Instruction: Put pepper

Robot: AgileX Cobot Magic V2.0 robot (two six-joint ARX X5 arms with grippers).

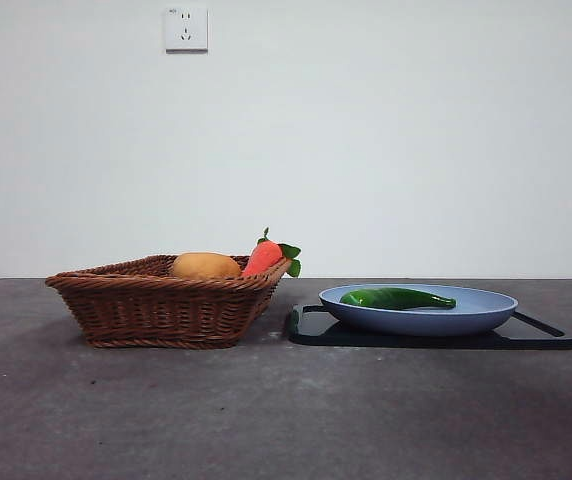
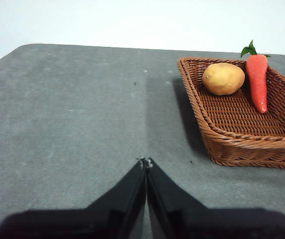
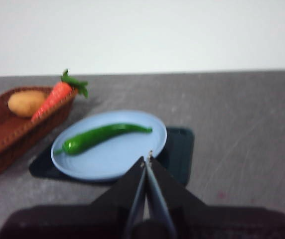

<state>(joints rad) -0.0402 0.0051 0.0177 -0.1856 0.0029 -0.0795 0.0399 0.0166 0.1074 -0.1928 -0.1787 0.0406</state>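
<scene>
Pepper [image 1: 398, 298] on blue plate [image 1: 486, 312] | claws closed, apparently both empty

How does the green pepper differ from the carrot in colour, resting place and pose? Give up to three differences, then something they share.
Colour: the pepper is glossy dark green; the carrot is red-orange with green leaves.
Place: the pepper lies on the blue plate; the carrot sits in the wicker basket near a potato.
Pose: the pepper lies flat; the carrot leans on the basket's wall.
Shared: both are long and tapered.
</scene>
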